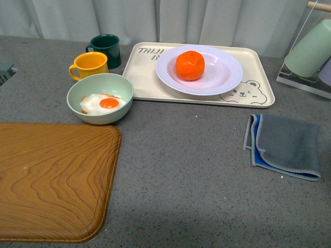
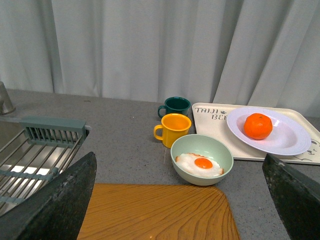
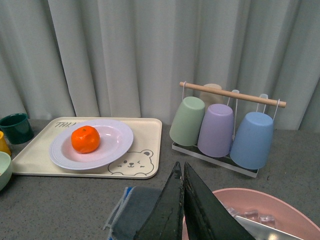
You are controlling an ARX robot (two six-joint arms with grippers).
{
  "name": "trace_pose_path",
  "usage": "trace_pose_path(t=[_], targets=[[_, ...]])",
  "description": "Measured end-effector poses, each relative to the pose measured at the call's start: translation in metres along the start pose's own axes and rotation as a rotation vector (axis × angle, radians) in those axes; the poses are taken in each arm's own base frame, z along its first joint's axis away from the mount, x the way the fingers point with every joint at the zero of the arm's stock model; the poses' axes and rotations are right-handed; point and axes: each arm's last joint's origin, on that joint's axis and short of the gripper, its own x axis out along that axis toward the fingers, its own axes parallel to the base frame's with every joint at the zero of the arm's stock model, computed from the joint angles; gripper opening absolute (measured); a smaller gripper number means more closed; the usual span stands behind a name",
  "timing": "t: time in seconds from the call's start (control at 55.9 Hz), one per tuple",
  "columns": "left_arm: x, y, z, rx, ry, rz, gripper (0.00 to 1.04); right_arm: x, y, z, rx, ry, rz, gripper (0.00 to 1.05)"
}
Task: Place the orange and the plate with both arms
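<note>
Now the orange (image 1: 190, 65) sits in the plate (image 1: 223, 74), a bit left of the plate's centre, and the plate stands on the cream bear tray (image 1: 257, 82) at the back of a grey speckled countertop (image 1: 181, 165). Left of the tray are a dark green mug (image 1: 106, 49) and a yellow mug (image 1: 89, 65), close together, and in front of them a pale green bowl (image 1: 98, 88) with a fried egg (image 1: 103, 103) inside; the bowl is just beside the tray's left-front corner. A wooden board (image 1: 51, 181) fills the front-left of the counter, its corner near the bowl but apart. On the right, a folded grey cloth w/ blue edge (image 1: 284, 144) lies in front of the tray. At far right is a cup rack (image 3: 227, 92) with green, purple and blue cups hanging mouth down. White curtains (image 1: 155, 18) close the room behind the counter. From the left wrist view, a sink with a grey-green drain rack (image 2: 52, 131) is at the counter's left end. From the right wrist view, a pink tub (image 3: 260, 210) shows low, near the cloth. Left gripper (image 2: 180, 200): fingers spread wide, holding nothing, high over the board. Right gripper (image 3: 182, 200): fingers pressed together, nothing between, above the cloth area. Neither arm appears in the front view.
</note>
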Motion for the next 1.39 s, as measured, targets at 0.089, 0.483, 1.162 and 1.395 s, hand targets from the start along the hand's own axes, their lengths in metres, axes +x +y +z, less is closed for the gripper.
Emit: trace_pose_path(t=[0.089,0.483,1.162,1.395], targets=[[0.0,0.0,0.0,0.0,0.0,0.0,0.98,-0.002,0.0,0.0,0.0,0.0,0.0,0.01],[0.0,0.0,0.0,0.0,0.0,0.0,0.98,-0.013,0.0,-0.003,-0.002,0.006,0.003,0.19],[0.0,0.0,0.0,0.0,0.0,0.0,0.98,-0.013,0.0,-0.003,-0.001,0.005,0.003,0.95],[0.0,0.0,0.0,0.0,0.0,0.0,0.98,-0.013,0.0,-0.003,-0.001,0.005,0.003,0.95]])
